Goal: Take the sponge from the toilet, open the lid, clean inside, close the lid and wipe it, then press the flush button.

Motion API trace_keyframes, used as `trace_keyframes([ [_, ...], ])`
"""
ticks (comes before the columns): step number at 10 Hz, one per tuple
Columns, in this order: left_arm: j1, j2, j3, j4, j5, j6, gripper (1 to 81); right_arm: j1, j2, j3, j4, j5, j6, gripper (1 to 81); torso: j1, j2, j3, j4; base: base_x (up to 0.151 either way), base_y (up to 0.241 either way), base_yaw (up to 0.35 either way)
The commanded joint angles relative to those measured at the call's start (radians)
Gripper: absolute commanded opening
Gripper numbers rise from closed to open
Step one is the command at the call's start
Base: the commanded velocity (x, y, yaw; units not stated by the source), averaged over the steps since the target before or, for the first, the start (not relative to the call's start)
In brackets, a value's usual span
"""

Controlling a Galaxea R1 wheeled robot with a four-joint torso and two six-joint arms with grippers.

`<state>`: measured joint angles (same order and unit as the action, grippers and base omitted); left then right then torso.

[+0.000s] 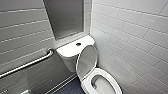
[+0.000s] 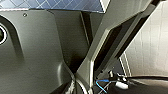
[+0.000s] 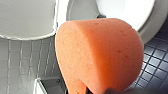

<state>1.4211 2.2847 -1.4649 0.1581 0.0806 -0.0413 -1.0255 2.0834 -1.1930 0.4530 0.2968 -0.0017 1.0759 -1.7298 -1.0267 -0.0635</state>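
Toilet (image 1: 75, 53) open in a tiled corner, the sponge (image 3: 100, 55) held in the right gripper (image 3: 110, 91).

On the left, a metal grab bar (image 1: 27, 63) slants along the grey wall, standing out from the tiles. A strip of dark floor (image 1: 71, 88) lies open between that wall and the bowl (image 1: 103, 82). The tank top (image 1: 70, 48) juts from the corner under a recessed grey panel (image 1: 65, 17), with the flush button (image 1: 78, 44) near its middle. The lid (image 1: 86, 61) stands raised and leans back against the tank's front, leaving the bowl's oval rim fully open. The bowl sits near the white wall (image 1: 135, 45) on the right. The right gripper is closed on the orange sponge, which hangs above the floor tiles. How the left gripper stands cannot be told.
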Motion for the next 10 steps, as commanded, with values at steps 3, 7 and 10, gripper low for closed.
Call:
trace_keyframes([
  [3, 0.015, 0.040, -0.080, -0.028, 0.042, 0.043, 81.1, 0.328, -0.009, -0.113, 0.082, -0.160, 0.003, 1.0, 0.000, 0.000, 0.000, 0.000, 0.000, 0.000, 0.000],
  [7, 0.049, 0.047, -0.096, -0.043, 0.012, 0.034, 81.1, 0.463, 0.118, -0.293, 0.159, -0.209, 0.003, 1.0, 0.000, 0.000, 0.000, 0.000, 0.000, 0.000, 0.000],
  [10, 0.091, 0.056, -0.124, -0.043, -0.056, 0.032, 81.1, 0.543, 0.198, -0.377, 0.190, -0.263, 0.005, 1.0, 0.000, 0.000, 0.000, 0.000, 0.000, 0.000, 0.000],
])
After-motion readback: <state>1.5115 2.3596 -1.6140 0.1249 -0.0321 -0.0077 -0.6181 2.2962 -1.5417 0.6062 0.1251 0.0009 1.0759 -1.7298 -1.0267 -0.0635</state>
